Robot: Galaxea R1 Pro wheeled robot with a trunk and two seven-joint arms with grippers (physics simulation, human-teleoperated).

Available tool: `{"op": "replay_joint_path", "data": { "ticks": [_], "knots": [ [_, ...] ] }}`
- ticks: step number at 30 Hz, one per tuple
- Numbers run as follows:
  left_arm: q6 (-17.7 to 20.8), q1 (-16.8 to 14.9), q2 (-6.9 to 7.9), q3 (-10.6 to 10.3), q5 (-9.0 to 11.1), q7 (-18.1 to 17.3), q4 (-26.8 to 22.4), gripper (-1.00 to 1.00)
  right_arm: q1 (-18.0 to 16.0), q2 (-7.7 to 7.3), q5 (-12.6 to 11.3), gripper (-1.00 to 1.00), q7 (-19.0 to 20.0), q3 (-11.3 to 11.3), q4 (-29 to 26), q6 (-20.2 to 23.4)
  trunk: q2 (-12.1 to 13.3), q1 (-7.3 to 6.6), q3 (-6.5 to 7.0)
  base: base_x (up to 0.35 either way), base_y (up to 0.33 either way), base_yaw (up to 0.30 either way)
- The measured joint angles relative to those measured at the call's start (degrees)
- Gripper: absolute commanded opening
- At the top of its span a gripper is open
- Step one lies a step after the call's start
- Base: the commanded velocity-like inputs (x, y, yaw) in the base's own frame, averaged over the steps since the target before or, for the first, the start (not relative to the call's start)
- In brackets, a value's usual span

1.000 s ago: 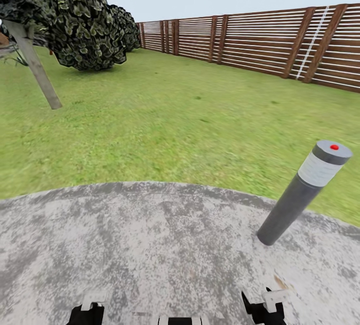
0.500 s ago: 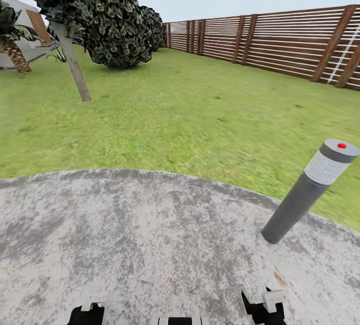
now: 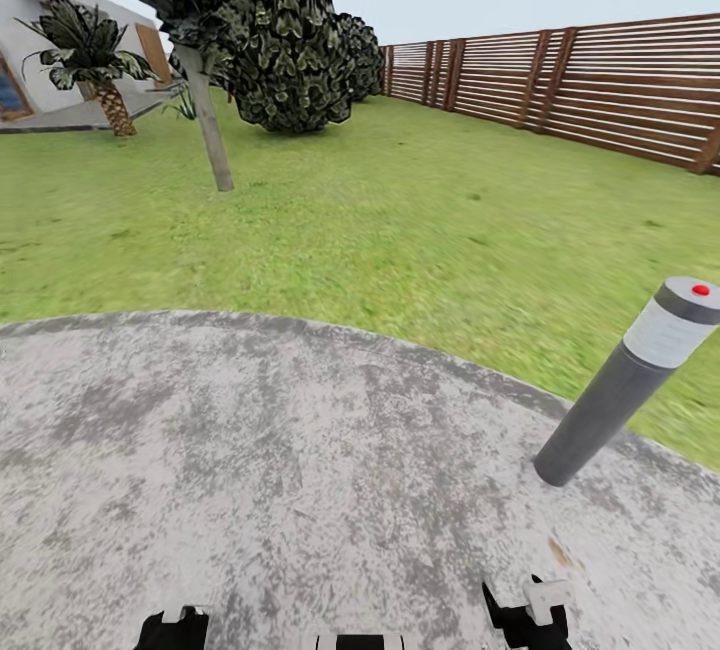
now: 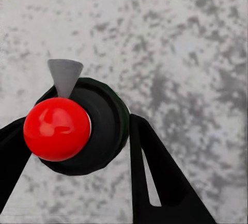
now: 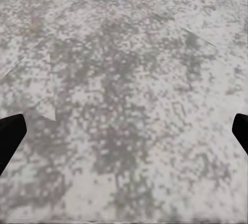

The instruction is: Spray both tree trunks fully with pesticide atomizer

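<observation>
**View swings across the lawn, atomizer held in the left gripper**

The left gripper (image 4: 77,146) is clamped on the pesticide atomizer (image 4: 85,126): in the left wrist view its black fingers (image 4: 160,182) flank the round black body, with the red ball cap (image 4: 56,129) and grey cone nozzle (image 4: 65,75) facing the camera above the mottled grey paving slab (image 4: 181,43). The right gripper (image 5: 124,133) is spread wide, only its dark fingertips (image 5: 10,136) showing at the picture's edges over bare slab.

Compared with a second ago, the whole head view has turned. The leaning tree trunk (image 3: 208,125) and its dark crown (image 3: 255,5) now sit farther toward the middle. A white house (image 3: 40,40) and a short palm (image 3: 90,50) have come into sight beyond the far left of the lawn (image 3: 400,220). The slat fence (image 3: 600,80) has slid toward the right edge. The grey bollard (image 3: 630,380) with its red dot stands at the slab's right edge, near the grass, as before.
</observation>
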Motion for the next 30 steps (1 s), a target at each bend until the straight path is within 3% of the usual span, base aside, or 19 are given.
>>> {"op": "replay_joint_path", "data": {
  "ticks": [30],
  "knots": [
    [0.0,0.0,-0.04,0.0,0.0,0.0,0.2,-1.00,0.0,0.26,0.0,1.00,0.0,0.0,0.0,0.0,0.0,0.00,0.00,-0.236,-0.196,0.279]
  ]
}}
